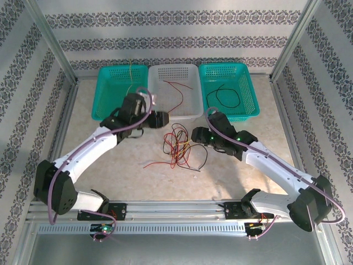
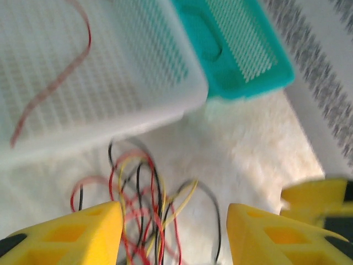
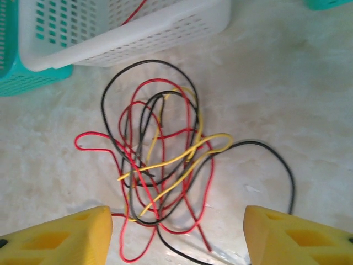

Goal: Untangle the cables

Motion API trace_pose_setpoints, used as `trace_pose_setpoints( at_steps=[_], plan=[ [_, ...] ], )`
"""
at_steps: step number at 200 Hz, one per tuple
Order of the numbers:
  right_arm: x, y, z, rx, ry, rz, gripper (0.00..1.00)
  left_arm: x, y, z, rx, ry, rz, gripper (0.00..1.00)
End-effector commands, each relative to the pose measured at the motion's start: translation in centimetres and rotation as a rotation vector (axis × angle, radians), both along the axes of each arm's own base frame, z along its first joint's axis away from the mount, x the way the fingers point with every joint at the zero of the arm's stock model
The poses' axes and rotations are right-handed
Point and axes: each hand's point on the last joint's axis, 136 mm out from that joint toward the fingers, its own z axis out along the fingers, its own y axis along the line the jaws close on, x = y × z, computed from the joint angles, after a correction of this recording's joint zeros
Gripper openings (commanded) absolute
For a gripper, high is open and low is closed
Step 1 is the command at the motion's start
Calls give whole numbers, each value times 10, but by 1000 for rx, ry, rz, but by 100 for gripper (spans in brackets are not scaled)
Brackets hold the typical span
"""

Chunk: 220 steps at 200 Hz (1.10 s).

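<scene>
- Now both pairs of my fingers are part open and empty: right gripper [image 3: 176, 242] and left gripper [image 2: 174, 236], each at the bottom of its wrist frame.
- Just beyond them the cables [image 3: 165, 160] lie mid-frame on the table [image 3: 314, 83], a loose red, yellow and black tangle.
- They look light, limp and springy; I would pinch the outlying black loop [image 3: 251, 143] at right.
- Farther out, the white basket [image 3: 138, 27] sits at the upper left.

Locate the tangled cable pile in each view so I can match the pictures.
Top external: cable pile mid-table, just in front of the white basket.
Left wrist: cable pile bottom centre, between the yellow jaws, basket above it.
Right wrist: cable pile centre frame, basket at top.
Shared landmark: the white basket holding one red cable.
</scene>
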Motion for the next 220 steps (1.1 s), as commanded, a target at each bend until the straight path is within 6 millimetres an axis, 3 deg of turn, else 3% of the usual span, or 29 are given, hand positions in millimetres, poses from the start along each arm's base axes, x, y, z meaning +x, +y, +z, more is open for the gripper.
trace_pose_setpoints(
  at_steps=[1, 36, 65, 113, 145, 177, 220],
  plan=[
    [4, 30, -3, 90, 5, 74, 62, -24, 0, -26, -4, 71, -10, 52],
    [9, 56, -14, 60, 43, 153, 53, -31, -6, -42, -52, 124, -15, 53],
    [16, 63, -23, 20, 71, 174, 48, -27, -10, -51, -61, 143, -10, 53],
    [28, 46, -39, -78, 104, 112, 46, -21, -12, -68, -31, 182, 0, 50],
    [34, 20, -60, -120, 184, 11, 44, -18, -14, -68, -29, 185, -4, 55],
    [34, 35, -58, -70, 169, 71, 47, -17, -11, -77, 8, 202, 6, 58],
    [37, 62, -49, -53, 150, 179, 43, -15, -2, -78, 56, 192, 31, 51]
  ],
)
